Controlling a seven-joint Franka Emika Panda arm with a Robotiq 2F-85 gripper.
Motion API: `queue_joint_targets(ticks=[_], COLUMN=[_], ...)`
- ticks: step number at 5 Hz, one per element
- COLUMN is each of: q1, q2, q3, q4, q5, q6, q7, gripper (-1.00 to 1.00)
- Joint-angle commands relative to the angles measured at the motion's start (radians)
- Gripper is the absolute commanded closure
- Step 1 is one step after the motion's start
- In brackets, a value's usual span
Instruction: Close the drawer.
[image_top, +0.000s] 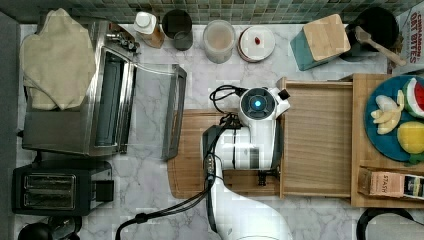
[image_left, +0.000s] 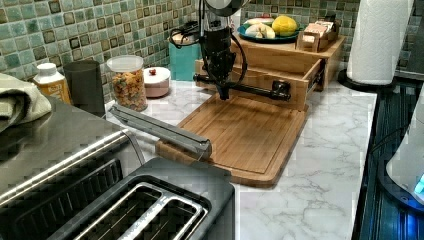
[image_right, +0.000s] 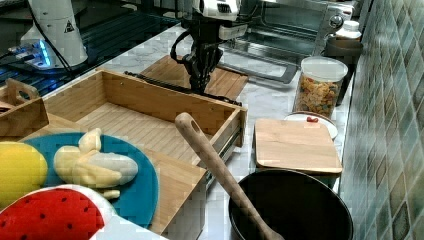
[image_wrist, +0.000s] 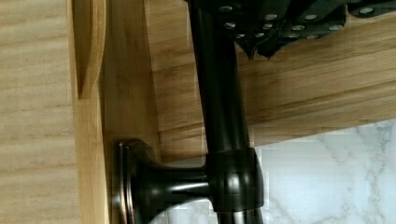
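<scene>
The drawer (image_top: 317, 140) is a shallow light-wood tray, pulled out of its wooden stand (image_top: 362, 195) toward the top view's left. It is empty inside (image_right: 135, 125). A dark metal handle bar (image_left: 250, 90) runs along its front (image_wrist: 219, 93). My gripper (image_left: 222, 94) hangs straight down at this bar, near one end. The fingertips (image_wrist: 262, 49) are together, shut on nothing, and sit right beside the bar on the side away from the drawer front. From above, my wrist (image_top: 257, 105) covers the gripper.
A flat cutting board (image_left: 240, 137) lies under my arm in front of the drawer. The toaster oven's glass door (image_top: 172, 112) hangs open next to it. A blue fruit plate (image_top: 395, 125) and a tea box (image_top: 387, 183) rest on the stand. Jars line the back wall.
</scene>
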Motion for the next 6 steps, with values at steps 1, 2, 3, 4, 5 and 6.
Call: queue_joint_targets(ticks=[1,2,3,4,5,6], q1=[-0.139,-0.212,-0.263,-0.353,-0.438,-0.438], q2=[-0.058,-0.05,-0.056,-0.019,0.011,0.061], q3=[-0.099,-0.143,-0.19,-0.206,-0.202,-0.244], q4=[0.006,0.072,0.098,0.145,0.151,0.22], q5=[-0.021,0.001,0.031,0.093,0.145,0.122], q6=[0.042,0.025,0.041,0.071,0.18,0.169], q7=[-0.175,-0.313,-0.392,-0.51,-0.625,-0.633], gripper=[1.0,1.0,1.0,1.0,1.0,1.0])
